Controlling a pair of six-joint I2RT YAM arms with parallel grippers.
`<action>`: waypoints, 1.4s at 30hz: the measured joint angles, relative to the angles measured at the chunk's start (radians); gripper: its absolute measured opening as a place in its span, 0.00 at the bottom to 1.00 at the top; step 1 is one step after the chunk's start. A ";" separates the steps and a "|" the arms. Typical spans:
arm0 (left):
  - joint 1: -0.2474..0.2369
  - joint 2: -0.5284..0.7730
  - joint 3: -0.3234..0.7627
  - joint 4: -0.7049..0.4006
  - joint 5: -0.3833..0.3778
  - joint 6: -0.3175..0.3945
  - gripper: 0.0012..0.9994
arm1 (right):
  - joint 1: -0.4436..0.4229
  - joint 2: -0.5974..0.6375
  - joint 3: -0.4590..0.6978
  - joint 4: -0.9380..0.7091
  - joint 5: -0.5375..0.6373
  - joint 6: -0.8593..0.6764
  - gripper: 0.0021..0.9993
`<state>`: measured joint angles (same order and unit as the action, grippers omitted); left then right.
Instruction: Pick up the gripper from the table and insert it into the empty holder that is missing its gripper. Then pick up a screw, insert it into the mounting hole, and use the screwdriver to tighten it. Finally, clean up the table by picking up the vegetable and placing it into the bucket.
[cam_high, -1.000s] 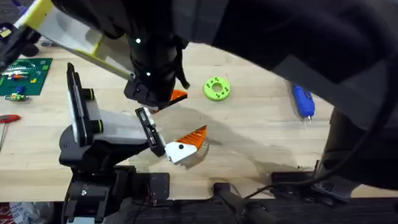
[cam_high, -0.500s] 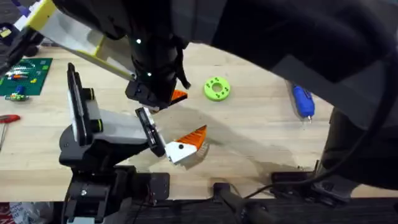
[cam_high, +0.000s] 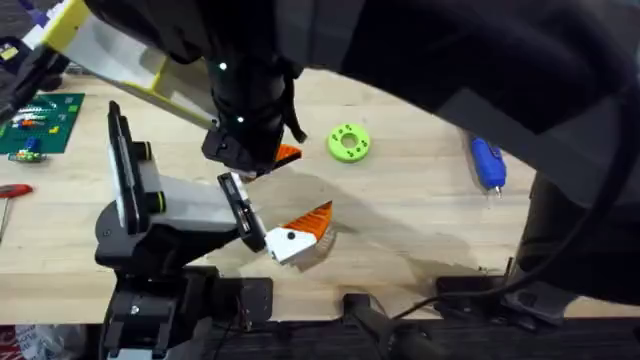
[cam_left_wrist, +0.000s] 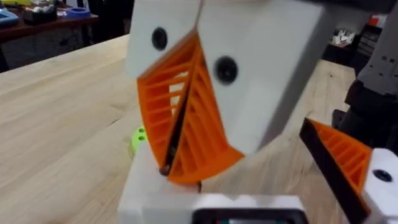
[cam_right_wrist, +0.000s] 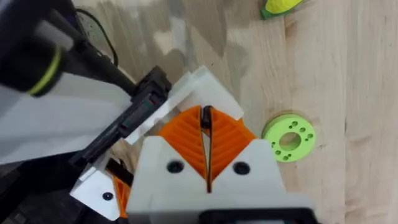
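Note:
The holder (cam_high: 185, 205), a white body with a black upright plate, sits at the left. It carries the left wrist camera, so its two fingers are my left gripper (cam_high: 312, 182), wide open. The gripper (cam_high: 292, 237), a white block with an orange pad, sits at the far end of the holder's black bar. My right gripper (cam_right_wrist: 205, 111) is shut, tips down over the white block (cam_left_wrist: 149, 193) at the bar's far end. A thin dark line runs between its pads; I cannot tell whether it is a screw. The blue screwdriver (cam_high: 487, 162) lies far right, the vegetable (cam_right_wrist: 280, 6) farther back. The bucket is out of view.
A lime-green disc (cam_high: 348, 142) lies right of my right gripper. A green circuit board (cam_high: 40, 120) and a red-handled tool (cam_high: 10, 190) lie at the left edge. My right arm spans the back of the table. Bare wood lies between disc and screwdriver.
My right gripper is still over the holder's bar. Nothing has moved.

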<state>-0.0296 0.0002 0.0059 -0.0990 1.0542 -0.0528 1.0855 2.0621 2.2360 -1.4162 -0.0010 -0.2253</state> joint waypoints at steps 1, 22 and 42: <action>0.000 0.000 0.000 0.000 0.000 0.000 0.99 | 0.000 0.000 0.000 0.000 0.000 -0.002 0.01; 0.000 0.000 0.000 0.000 0.000 0.000 0.99 | 0.000 0.000 0.000 0.009 0.001 -0.024 0.11; 0.002 0.000 0.000 0.000 0.000 -0.004 0.99 | -0.029 -0.005 0.006 0.009 0.039 -0.034 0.99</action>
<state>-0.0273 0.0002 0.0059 -0.0987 1.0542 -0.0567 1.0562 2.0571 2.2419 -1.4074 0.0376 -0.2590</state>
